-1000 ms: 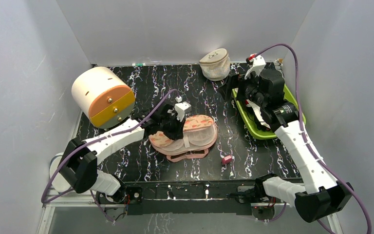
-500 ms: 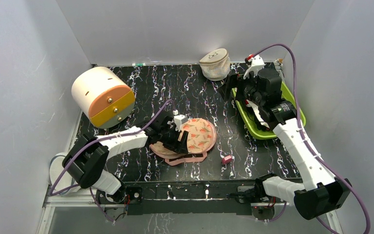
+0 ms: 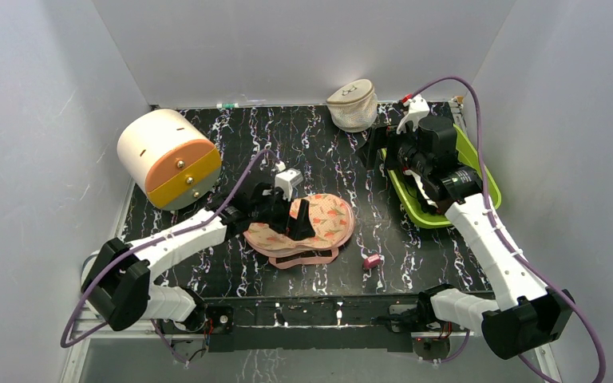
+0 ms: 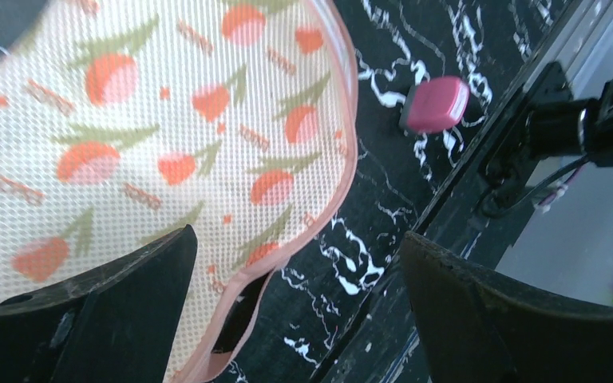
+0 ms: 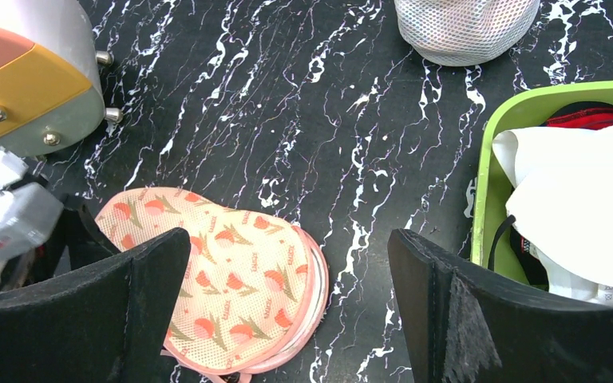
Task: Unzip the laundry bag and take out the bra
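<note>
Fingers of the left gripper stand spread wide with nothing between them, where a second ago they were clamped on the laundry bag. One finger hangs over the bag's near edge; whether it touches the fabric cannot be told. The bag lies mid-table, now folded shut with its peach printed side up, whereas a second ago it lay opened with the white mesh cups showing. Its pink trim loop trails toward the arm bases as before. Just right of it on the black marble table sits a small pink clip, unmoved. Further right, the right gripper has stayed high above the table beside the green tray, its fingers wide apart and empty. The bra, white with thin black straps, lies in that tray.
</note>
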Action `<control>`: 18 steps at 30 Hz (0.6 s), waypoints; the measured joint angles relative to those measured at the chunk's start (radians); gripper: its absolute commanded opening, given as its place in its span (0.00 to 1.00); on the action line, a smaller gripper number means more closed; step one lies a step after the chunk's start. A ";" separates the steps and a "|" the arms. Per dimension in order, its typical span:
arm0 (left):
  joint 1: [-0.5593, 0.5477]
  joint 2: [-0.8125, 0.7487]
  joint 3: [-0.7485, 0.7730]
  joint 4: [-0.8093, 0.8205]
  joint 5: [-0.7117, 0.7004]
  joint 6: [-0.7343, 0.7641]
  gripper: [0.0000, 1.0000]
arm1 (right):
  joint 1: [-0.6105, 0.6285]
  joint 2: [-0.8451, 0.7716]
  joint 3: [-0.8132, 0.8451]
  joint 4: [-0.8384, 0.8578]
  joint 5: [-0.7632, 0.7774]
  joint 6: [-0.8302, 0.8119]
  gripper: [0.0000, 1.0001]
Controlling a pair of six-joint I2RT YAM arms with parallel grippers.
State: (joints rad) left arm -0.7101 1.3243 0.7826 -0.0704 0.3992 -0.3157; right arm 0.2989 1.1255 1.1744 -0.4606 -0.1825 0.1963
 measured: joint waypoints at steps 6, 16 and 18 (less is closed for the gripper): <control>0.030 -0.007 0.035 0.022 -0.004 -0.010 0.98 | 0.000 0.000 0.000 0.000 0.000 0.000 0.95; 0.040 0.045 -0.119 0.303 0.173 -0.227 0.75 | 0.000 0.000 -0.004 0.000 -0.001 0.000 0.95; 0.037 0.076 -0.191 0.375 0.195 -0.287 0.75 | 0.000 0.000 -0.006 0.000 -0.004 0.001 0.95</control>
State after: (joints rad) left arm -0.6727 1.4002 0.5915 0.3050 0.5941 -0.6025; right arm 0.2989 1.1255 1.1683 -0.4610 -0.1864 0.1970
